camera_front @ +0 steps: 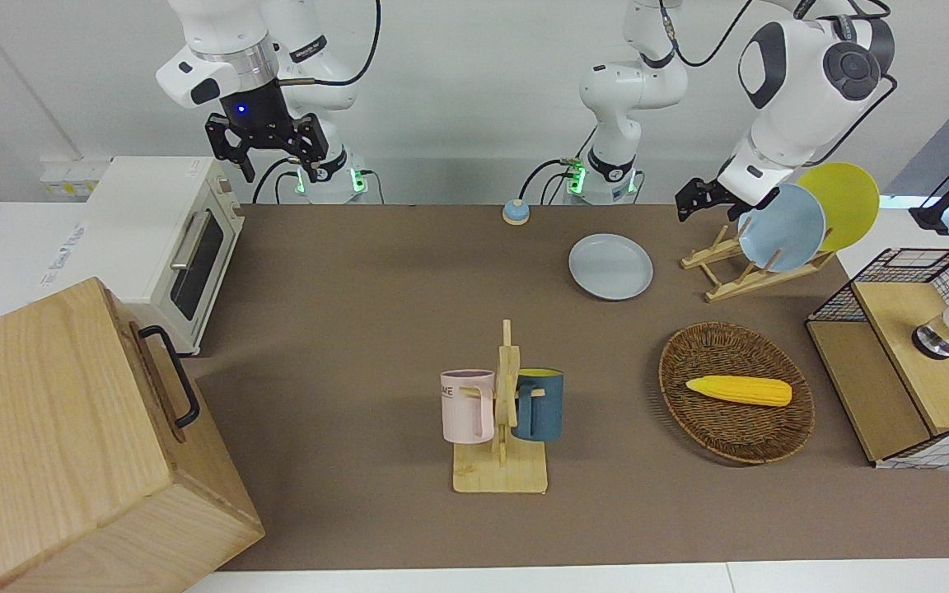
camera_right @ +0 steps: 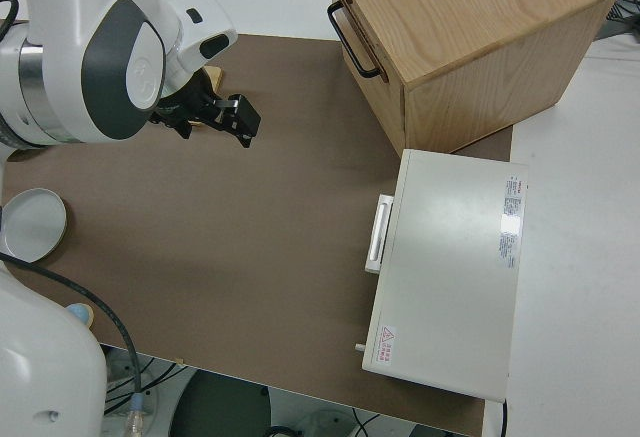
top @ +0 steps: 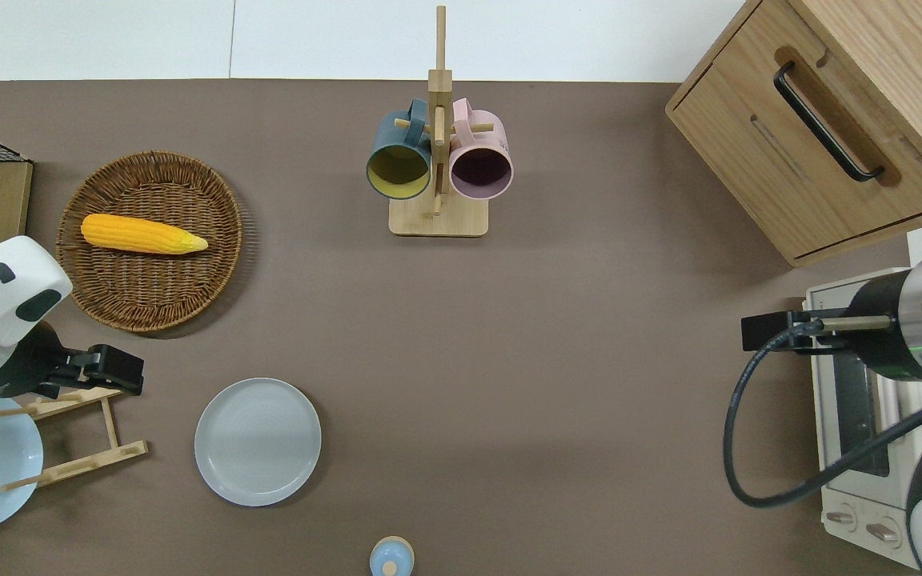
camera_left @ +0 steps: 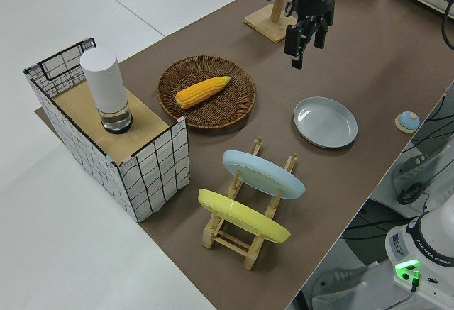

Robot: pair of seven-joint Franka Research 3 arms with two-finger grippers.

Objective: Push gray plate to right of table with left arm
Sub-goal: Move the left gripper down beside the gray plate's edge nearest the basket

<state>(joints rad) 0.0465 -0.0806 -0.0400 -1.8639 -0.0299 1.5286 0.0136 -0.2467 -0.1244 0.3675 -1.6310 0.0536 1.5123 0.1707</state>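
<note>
Mugs (camera_front: 501,405) hung nearest; untouched gray plate (camera_front: 610,266) lay toward the desk's (camera_front: 343,346) left-arm end; left hand (top: 113,370), open and empty, hovered beside it.

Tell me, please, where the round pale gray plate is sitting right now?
The pale gray plate lies flat on the brown table toward the left arm's end, beside the wooden plate rack and nearer to the robots than the wicker basket.

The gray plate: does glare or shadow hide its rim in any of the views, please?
No. In the overhead view the gray plate shows its whole rim, under even light, with a soft shadow on the table. In the front view it is sharp, with no glare. In the left side view a pale sheen lies inside it, rim clear. The right side view cuts it at the edge.
</note>
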